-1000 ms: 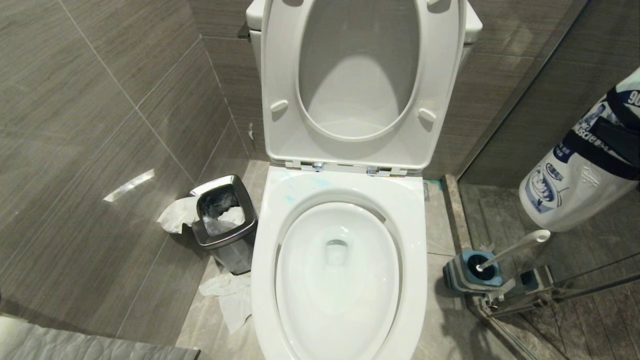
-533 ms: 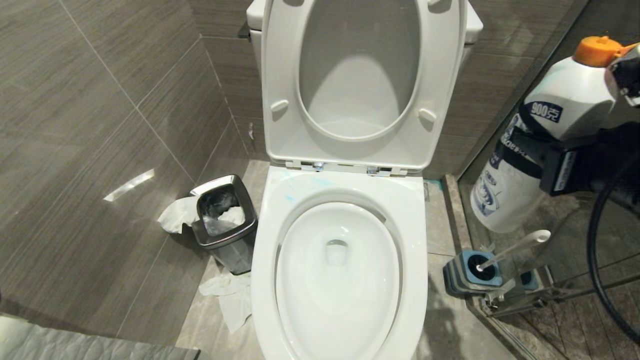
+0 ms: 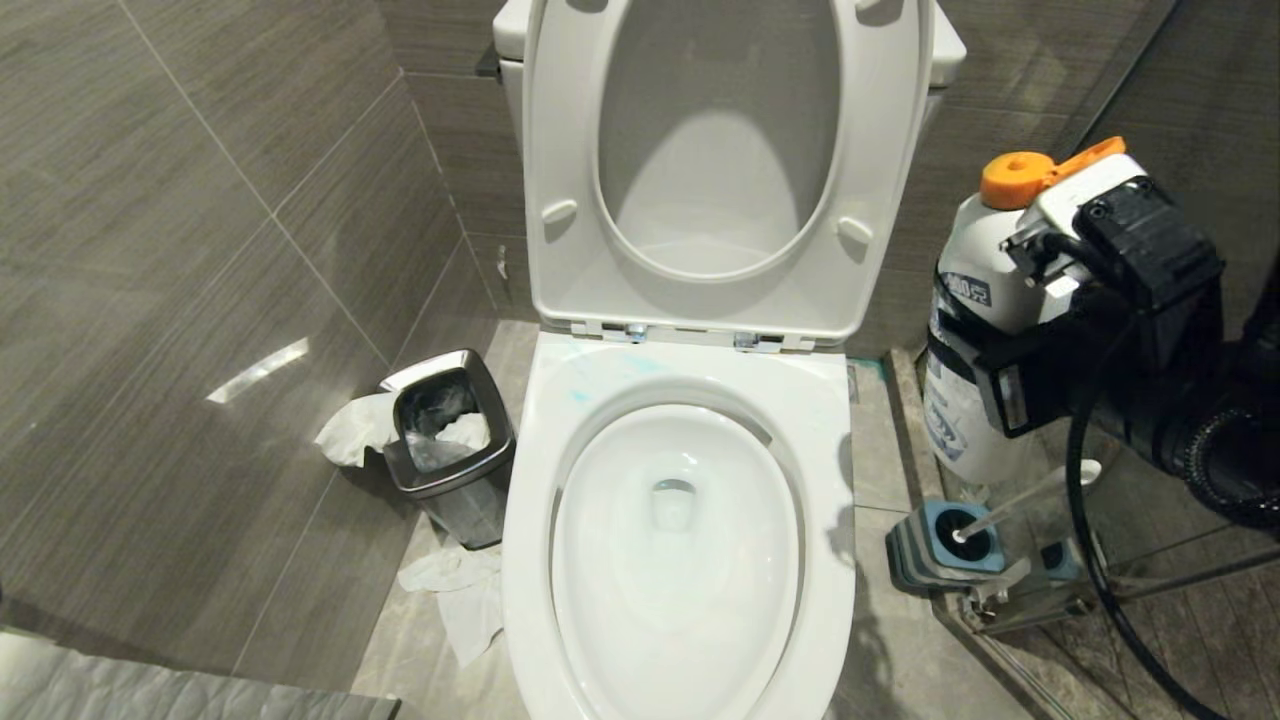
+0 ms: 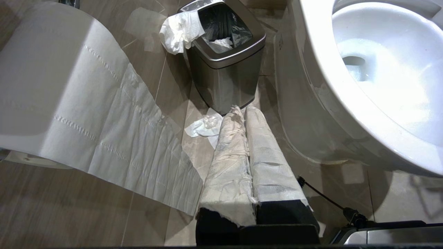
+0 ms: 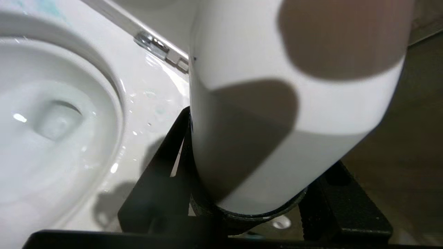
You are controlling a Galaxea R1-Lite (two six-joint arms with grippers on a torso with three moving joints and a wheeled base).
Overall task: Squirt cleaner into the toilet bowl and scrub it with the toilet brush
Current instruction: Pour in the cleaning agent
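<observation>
The white toilet bowl (image 3: 830, 420) stands open in the middle, and faint turquoise smears of cleaner (image 3: 580, 395) mark its back left rim. My right gripper (image 3: 975, 365) is shut on a white cleaner bottle (image 3: 960, 290) with an orange cap, held nearly upright to the bowl's right, above the toilet brush. The brush's white handle (image 3: 1015, 500) leans out of its grey, blue-topped holder (image 3: 940, 545). In the right wrist view the bottle (image 5: 294, 103) fills the space between the black fingers (image 5: 162, 155), beside the bowl (image 5: 52, 138). My left gripper (image 4: 242, 114), wrapped in white, hangs shut low beside the bowl.
A square steel waste bin (image 3: 447, 440) with tissue stands left of the bowl, and more tissue (image 3: 460, 590) lies on the floor. Seat and lid (image 3: 720, 170) are raised. A glass partition (image 3: 1150, 600) stands on the right. A toilet paper strip (image 4: 86, 114) hangs near my left gripper.
My right arm has swung the bottle in from the right edge toward the bowl and turned it from tilted to nearly upright. The left arm has not moved.
</observation>
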